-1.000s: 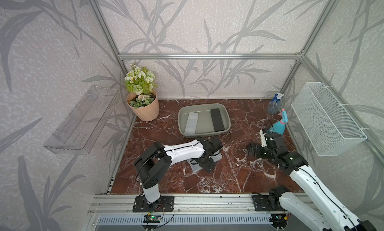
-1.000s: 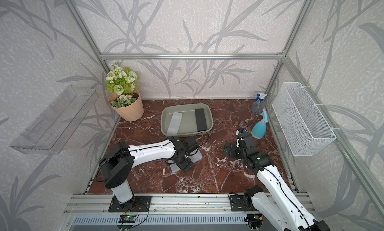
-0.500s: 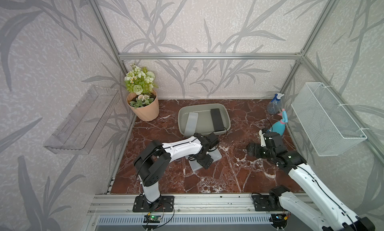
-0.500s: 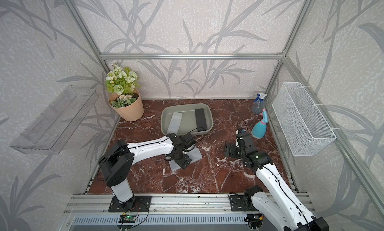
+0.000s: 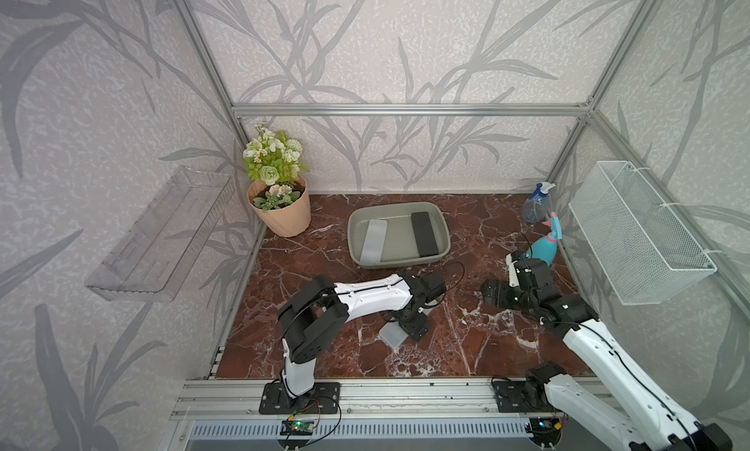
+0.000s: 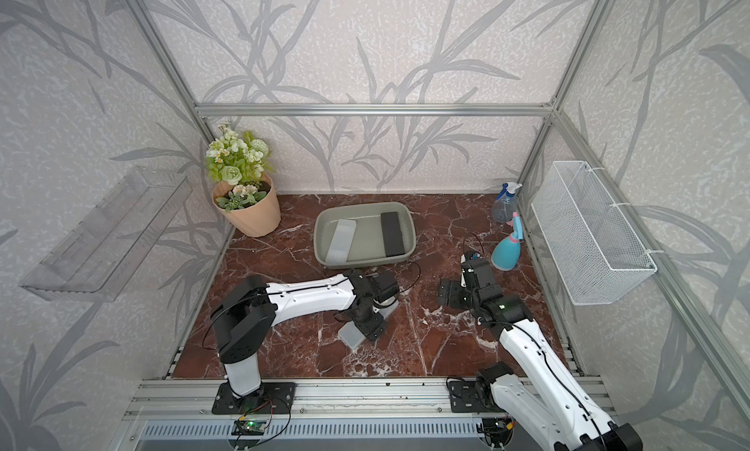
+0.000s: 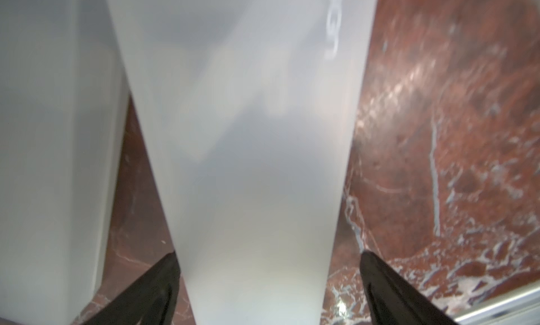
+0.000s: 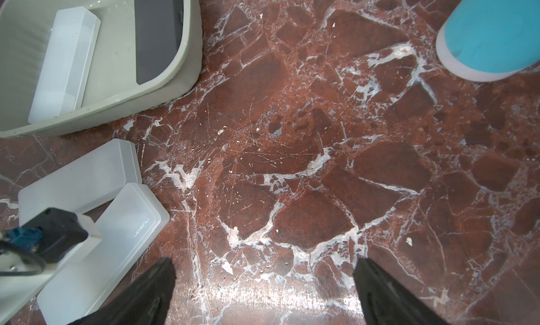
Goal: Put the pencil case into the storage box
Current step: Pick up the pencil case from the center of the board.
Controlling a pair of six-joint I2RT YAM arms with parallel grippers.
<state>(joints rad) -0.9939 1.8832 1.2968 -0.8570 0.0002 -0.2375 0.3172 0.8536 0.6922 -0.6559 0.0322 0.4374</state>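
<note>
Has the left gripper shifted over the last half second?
Yes. The left gripper has moved slightly sideways toward the right arm. It now sits open over a pencil case.

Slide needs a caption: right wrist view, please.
Open right pincer over marble; two frosted pencil cases lie outside the storage box, a frosted case and a dark case inside.

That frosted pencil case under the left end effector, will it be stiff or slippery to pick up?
The frosted pencil case looks like a hard-edged plastic box, so probably stiff. Its smooth sides could slip in the left end effector, open around it. Flat, it shouldn't roll.
</note>
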